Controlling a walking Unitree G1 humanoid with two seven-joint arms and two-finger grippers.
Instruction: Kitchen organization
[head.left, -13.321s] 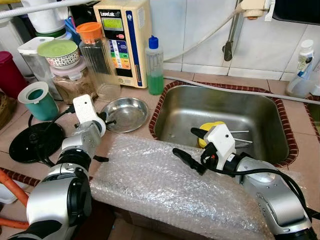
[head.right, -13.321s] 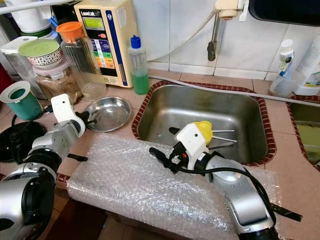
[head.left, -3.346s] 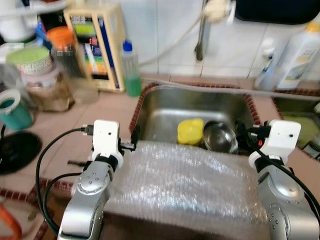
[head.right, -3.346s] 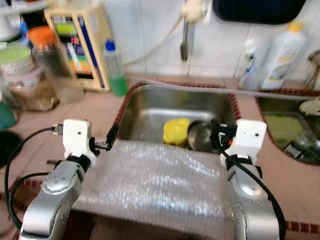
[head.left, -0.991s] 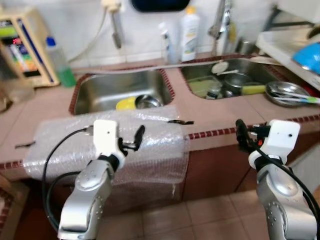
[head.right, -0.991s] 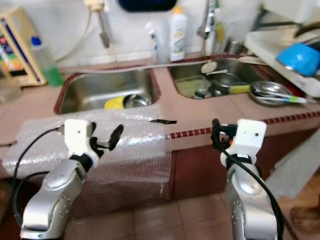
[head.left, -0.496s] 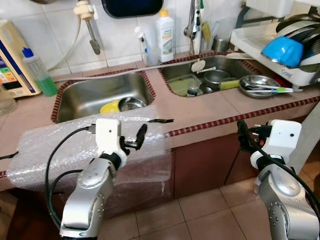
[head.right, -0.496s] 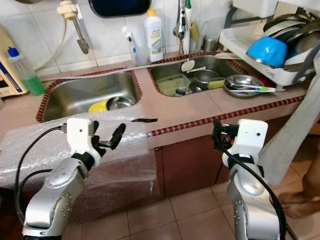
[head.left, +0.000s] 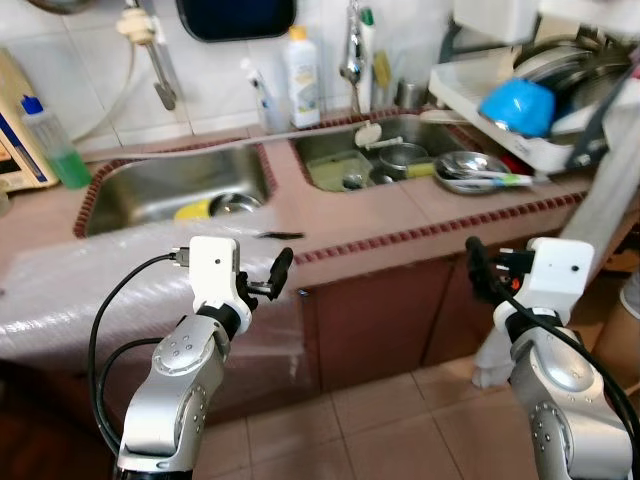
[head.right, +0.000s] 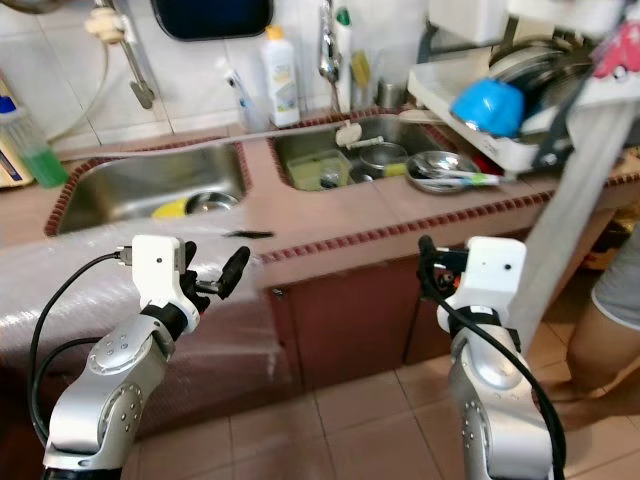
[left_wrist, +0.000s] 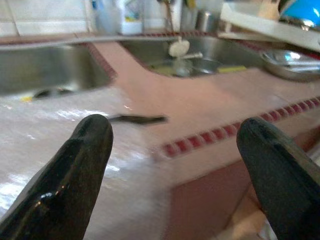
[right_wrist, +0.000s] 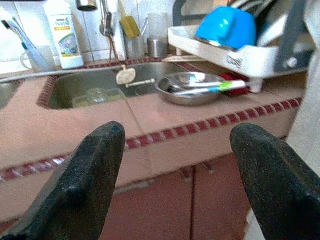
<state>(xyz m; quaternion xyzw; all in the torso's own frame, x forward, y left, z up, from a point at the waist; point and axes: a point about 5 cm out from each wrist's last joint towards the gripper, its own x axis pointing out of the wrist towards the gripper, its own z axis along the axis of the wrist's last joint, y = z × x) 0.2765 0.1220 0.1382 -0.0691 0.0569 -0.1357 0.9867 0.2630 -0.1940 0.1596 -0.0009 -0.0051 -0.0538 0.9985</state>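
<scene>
My left gripper (head.left: 272, 280) is open and holds nothing; it hovers in front of the counter edge, over the bubble wrap (head.left: 80, 295) draped there. My right gripper (head.left: 482, 276) is open too, out in front of the brown cabinet (head.left: 380, 310) below the counter. The left sink (head.left: 150, 178) holds a yellow cup (head.left: 193, 211) and a steel bowl (head.left: 232, 205). Dirty dishes sit in the right sink (head.left: 325, 160). A steel plate (right_wrist: 192, 87) with a green-handled utensil lies on the counter beside that sink.
A white dish rack (head.left: 470, 85) with a blue bowl (head.left: 516, 105) stands at the far right. Soap bottle (head.left: 300, 62) and green bottle (head.left: 50, 145) stand by the tiled wall. A small black piece (head.left: 272, 236) lies on the counter. A person (head.right: 615, 290) stands at the right edge.
The whole view has shifted: the counter and sinks have slid left and the person at the right is nearer. Both grippers keep the same open pose.
</scene>
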